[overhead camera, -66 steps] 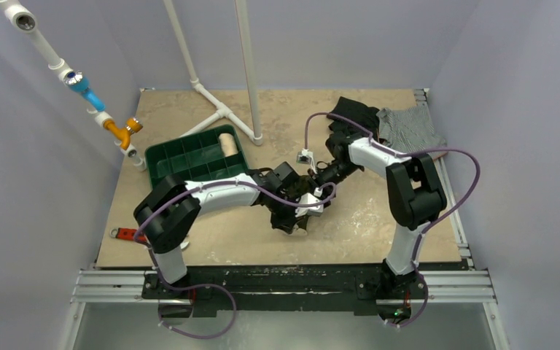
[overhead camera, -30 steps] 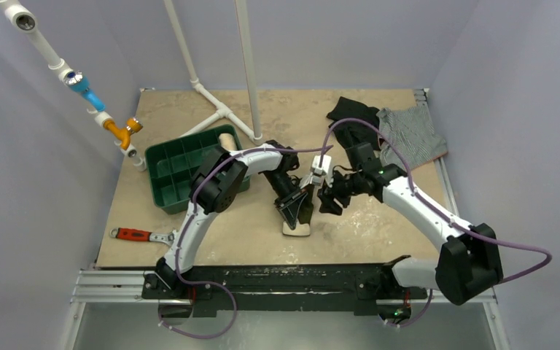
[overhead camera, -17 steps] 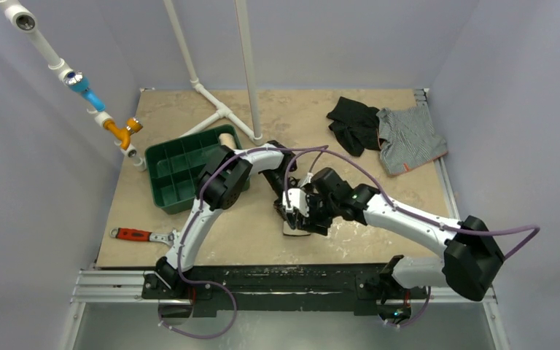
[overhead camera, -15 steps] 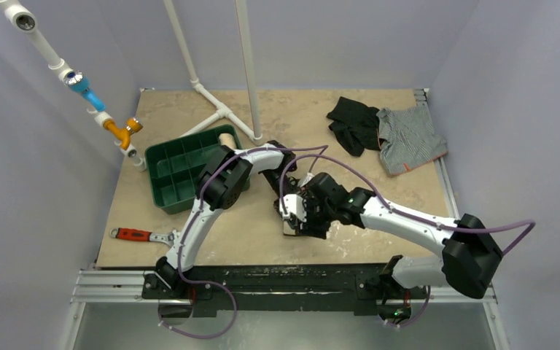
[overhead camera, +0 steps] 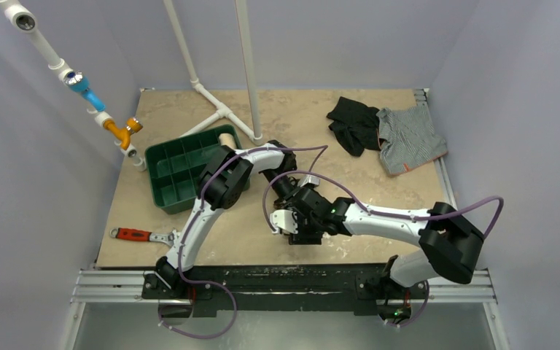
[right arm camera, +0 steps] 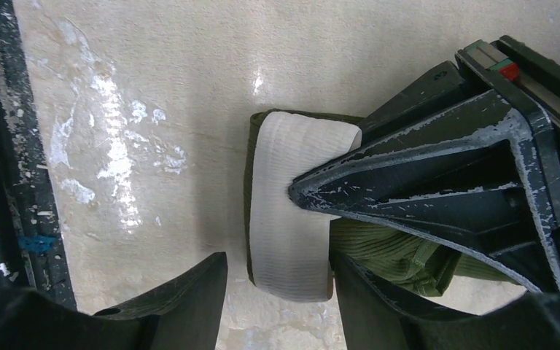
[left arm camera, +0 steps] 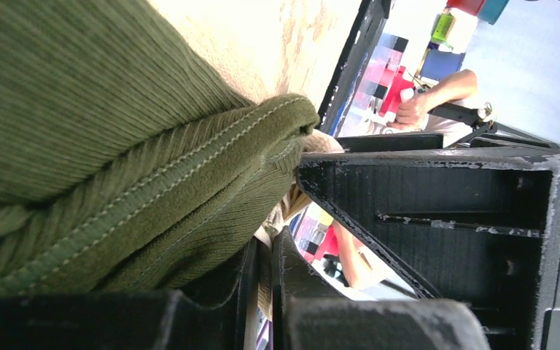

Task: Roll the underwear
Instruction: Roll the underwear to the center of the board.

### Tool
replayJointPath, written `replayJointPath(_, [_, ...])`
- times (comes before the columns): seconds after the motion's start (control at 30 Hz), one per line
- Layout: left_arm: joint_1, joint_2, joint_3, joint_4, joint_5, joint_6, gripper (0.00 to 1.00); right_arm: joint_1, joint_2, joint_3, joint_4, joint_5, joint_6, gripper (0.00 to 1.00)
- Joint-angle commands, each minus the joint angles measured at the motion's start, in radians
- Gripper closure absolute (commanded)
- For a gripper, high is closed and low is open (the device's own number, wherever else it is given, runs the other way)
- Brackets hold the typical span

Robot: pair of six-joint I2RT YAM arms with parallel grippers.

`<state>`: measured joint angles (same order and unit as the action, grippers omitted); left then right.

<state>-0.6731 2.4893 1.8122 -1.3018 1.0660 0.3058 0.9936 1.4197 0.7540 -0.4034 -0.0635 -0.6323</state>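
Left gripper [right arm camera: 306, 195] is being clamped on the olive underwear [right arm camera: 383, 251] at the overhead frame's lower centre, while the right gripper [right arm camera: 283, 295] is being held spread astride its cream waistband [right arm camera: 288, 211]; rolling is judged barely started.

Bright even light, glare on table [right arm camera: 109, 157], soft shadows

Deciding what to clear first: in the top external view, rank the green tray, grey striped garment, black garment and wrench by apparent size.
Largest to smallest:
1. green tray
2. grey striped garment
3. black garment, bunched up, fairly close to the grey one
4. wrench
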Motion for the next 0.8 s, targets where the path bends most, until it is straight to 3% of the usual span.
replayJointPath(0.0, [0.007,0.024,0.019,0.029,-0.041,0.014,1.00,0.013,0.016,-0.004,0.051,0.039,-0.015,0.47])
replayJointPath(0.33, [0.007,0.028,0.021,0.020,-0.029,0.025,1.00,0.016,0.089,0.007,0.044,0.040,-0.020,0.67])
replayJointPath(0.6, [0.013,0.019,0.019,0.019,-0.032,0.030,1.00,0.016,0.120,0.028,-0.002,-0.025,-0.037,0.97])
replayJointPath(0.77, [0.030,-0.013,0.007,0.024,-0.045,0.030,0.78,0.016,0.122,0.048,-0.063,-0.103,-0.032,1.00])
